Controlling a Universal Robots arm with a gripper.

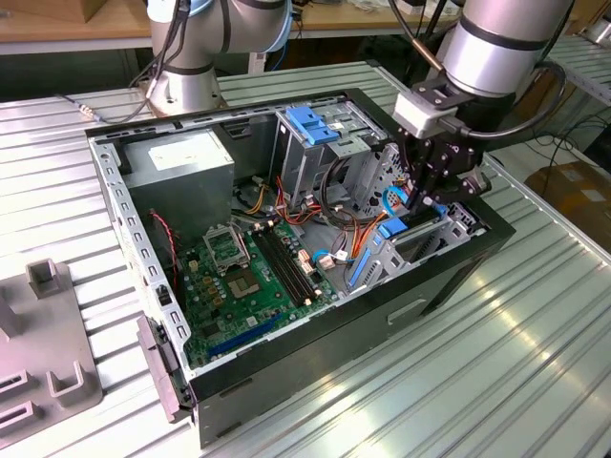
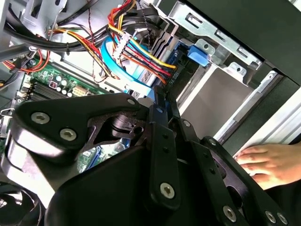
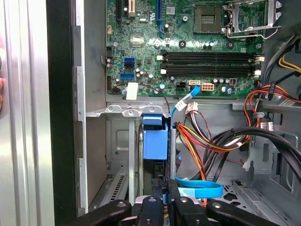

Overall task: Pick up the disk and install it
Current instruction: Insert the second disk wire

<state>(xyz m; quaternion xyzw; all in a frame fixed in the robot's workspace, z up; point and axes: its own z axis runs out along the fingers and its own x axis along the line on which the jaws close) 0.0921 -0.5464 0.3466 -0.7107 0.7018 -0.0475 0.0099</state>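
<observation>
The disk (image 3: 155, 139) stands on edge in the drive bay (image 1: 425, 239) at the case's corner on the exterior view's right. Its blue carrier end (image 1: 393, 227) faces up out of the grey bay walls. My gripper (image 1: 420, 202) hangs straight over it, inside the open computer case (image 1: 315, 372). In both wrist views the two black fingers (image 2: 157, 113) lie close together, and the gripper (image 3: 165, 188) is shut, with its tips right at the disk's blue end. Whether they pinch that end or only touch it is hidden.
A person's hand (image 2: 263, 162) rests on the table beside the case. A bundle of coloured cables (image 3: 207, 136) and a light blue flat cable (image 3: 197, 190) crowd the bay. The motherboard (image 1: 248, 267), power-supply box (image 1: 181, 167) and tall cage (image 1: 315, 134) lie farther in.
</observation>
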